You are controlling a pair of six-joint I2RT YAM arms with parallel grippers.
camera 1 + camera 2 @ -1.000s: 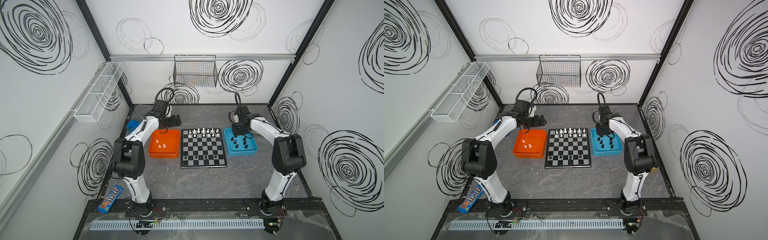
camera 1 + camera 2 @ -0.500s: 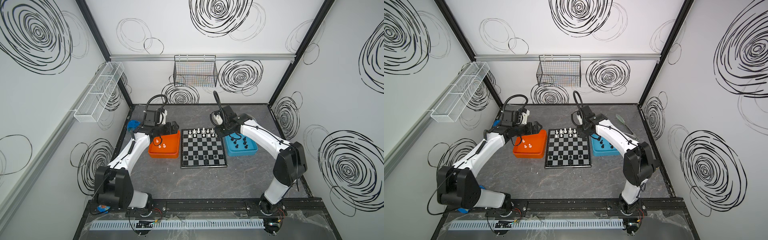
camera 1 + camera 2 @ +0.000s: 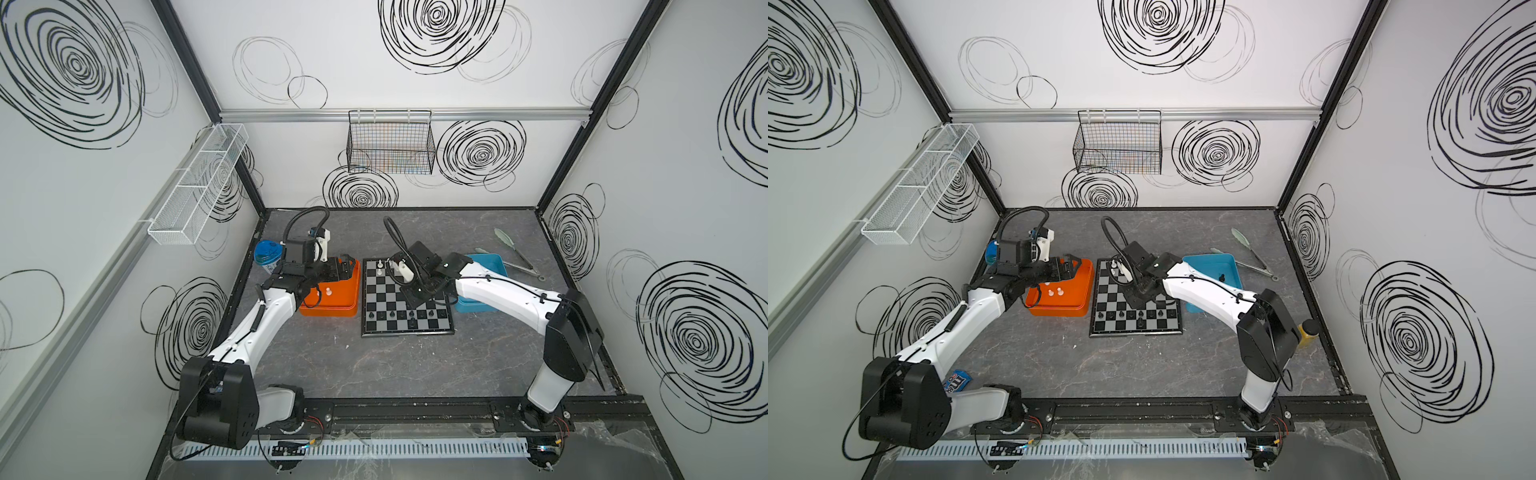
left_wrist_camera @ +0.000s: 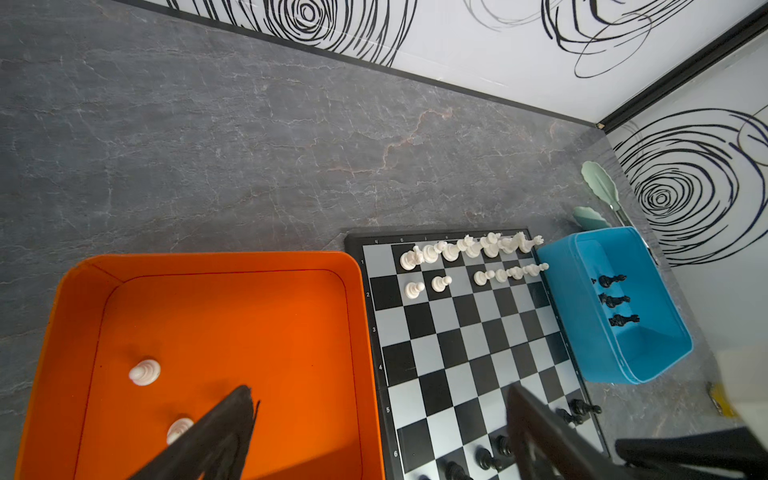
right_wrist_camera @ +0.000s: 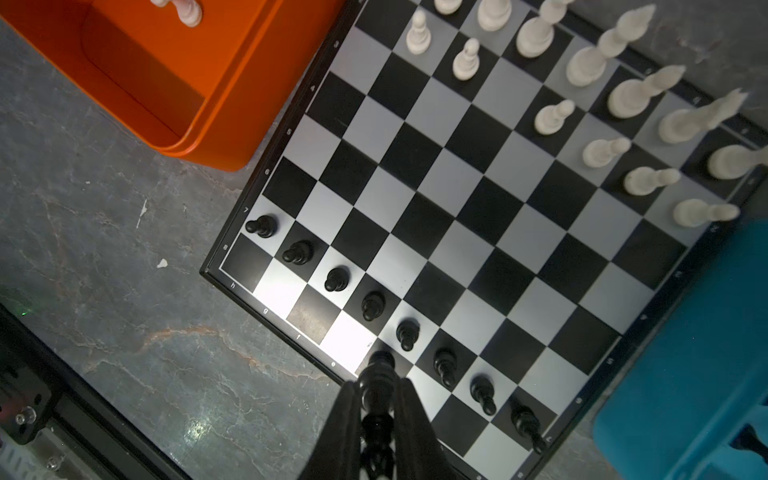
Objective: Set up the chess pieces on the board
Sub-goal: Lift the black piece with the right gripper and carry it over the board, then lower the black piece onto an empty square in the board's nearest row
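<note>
The board (image 3: 406, 333) (image 3: 1135, 333) lies mid-table between two trays. White chess pieces (image 4: 469, 249) fill most of its two far rows. A row of black pawns (image 5: 336, 278) stands near its front. My right gripper (image 5: 379, 385) (image 3: 410, 302) is shut on a black chess piece (image 5: 381, 362), which hangs over the board's front row; whether it touches I cannot tell. My left gripper (image 4: 374, 436) (image 3: 345, 268) is open and empty above the orange tray (image 3: 332, 311), where two white pieces (image 4: 144, 371) remain. Black pieces (image 4: 615, 299) lie in the blue tray (image 3: 1208, 266).
Metal tongs with pale green tips (image 3: 519, 257) lie behind the blue tray. A blue-lidded cup (image 3: 268, 255) stands at the back left. A candy packet (image 3: 957, 380) lies front left, and a yellow object (image 3: 1308, 332) sits by the right wall. A wire basket (image 3: 390, 147) hangs on the back wall.
My right gripper left the blue tray and swung across to the board's front rows with the black piece. My left gripper came forward from behind the orange tray to above it.
</note>
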